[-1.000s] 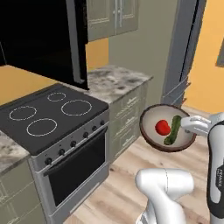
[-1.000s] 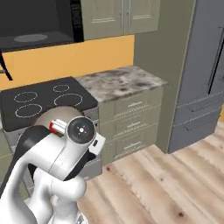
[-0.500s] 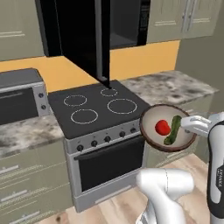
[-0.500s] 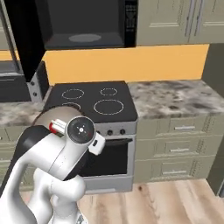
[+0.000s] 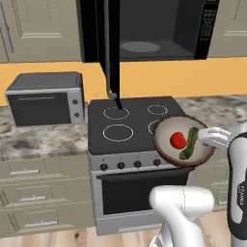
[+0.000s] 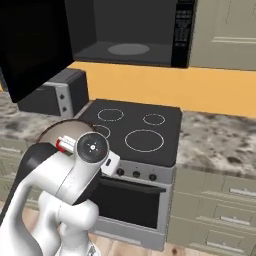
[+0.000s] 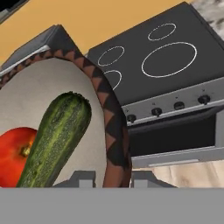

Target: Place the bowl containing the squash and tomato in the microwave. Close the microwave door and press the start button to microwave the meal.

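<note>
The bowl (image 5: 165, 151), brown-rimmed and pale inside, is held level in front of the stove, with my gripper (image 5: 206, 137) shut on its right rim. The red tomato (image 5: 178, 140) and green squash (image 5: 189, 143) lie side by side in it. In the hand view the bowl's rim (image 7: 114, 131) runs between my fingertips (image 7: 83, 178), with the squash (image 7: 57, 135) and tomato (image 7: 15, 155) close by. The black microwave (image 5: 159, 29) hangs above the stove, well above the bowl. The microwave door (image 5: 113, 43) stands swung out toward me on the left, and looks broad in the right base view (image 6: 30, 50).
A black stove (image 5: 130, 125) with four ring burners and an oven front sits below the microwave. A grey-topped toaster oven (image 5: 46, 99) stands on the speckled counter (image 5: 34, 140) at the left. More counter (image 6: 215, 142) and beige drawers lie right of the stove.
Both base views have swung as the base drove, so the stove and open microwave are now straight ahead. The bowl stays gripped in the same spot relative to the arm.
</note>
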